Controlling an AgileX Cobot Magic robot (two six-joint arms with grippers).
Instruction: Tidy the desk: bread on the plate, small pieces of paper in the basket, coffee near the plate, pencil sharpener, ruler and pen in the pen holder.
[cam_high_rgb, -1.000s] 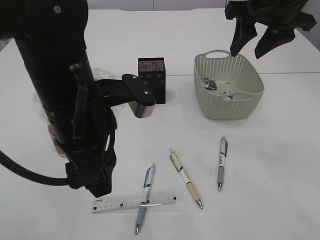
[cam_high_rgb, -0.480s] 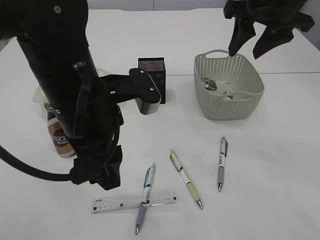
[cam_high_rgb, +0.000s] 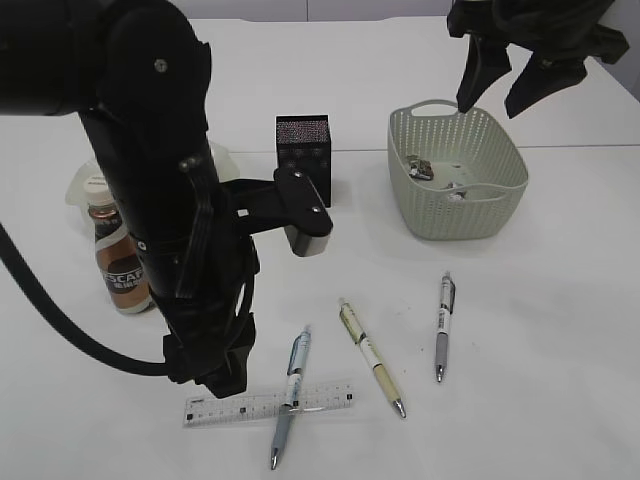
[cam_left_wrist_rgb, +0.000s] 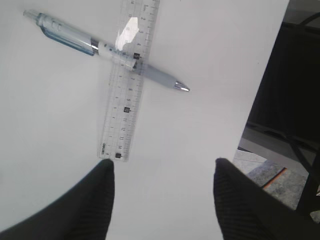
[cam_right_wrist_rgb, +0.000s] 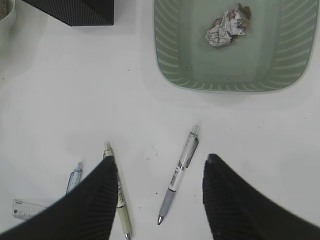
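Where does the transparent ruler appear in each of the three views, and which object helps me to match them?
Exterior view: ruler lies low, left of centre, below the left gripper.
Left wrist view: top centre, running up from the left finger's tip.
Right wrist view: only one end shows, bottom left corner.
Shared landmark: the blue pen, lying across the ruler.

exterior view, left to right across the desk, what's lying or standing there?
Brown coffee bottle → clear plastic ruler → blue-grey pen → cream-yellow pen → silver-grey pen → pale green plastic basket. The black mesh pen holder is left out: it overlaps the pens sideways.
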